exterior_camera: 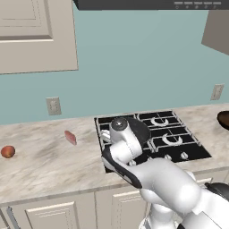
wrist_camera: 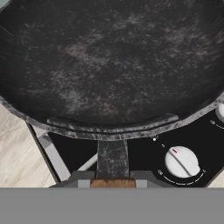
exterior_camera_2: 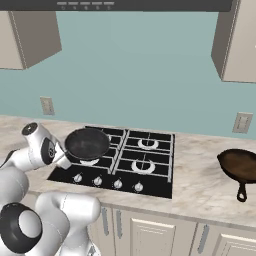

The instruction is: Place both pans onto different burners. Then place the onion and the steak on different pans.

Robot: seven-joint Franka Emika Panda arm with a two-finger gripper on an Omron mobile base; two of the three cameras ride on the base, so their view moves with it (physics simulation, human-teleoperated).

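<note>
A white robot arm holds the black pan (exterior_camera_2: 87,143) by its handle, the gripper (wrist_camera: 113,180) clenched on the brown wooden grip. The pan sits over the front left burner of the black cooktop (exterior_camera_2: 150,170), above the silver knobs (wrist_camera: 181,161). The reddish-brown pan (exterior_camera_2: 241,166) rests on the marble counter (exterior_camera_2: 200,190) to the right of the cooktop. Left of the cooktop, the pink steak (exterior_camera: 70,137) lies on the counter, and the orange onion (exterior_camera: 7,151) sits farther left.

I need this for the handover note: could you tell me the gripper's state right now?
Gripper: shut on the black pan's handle, holding it over the cooktop.
</note>
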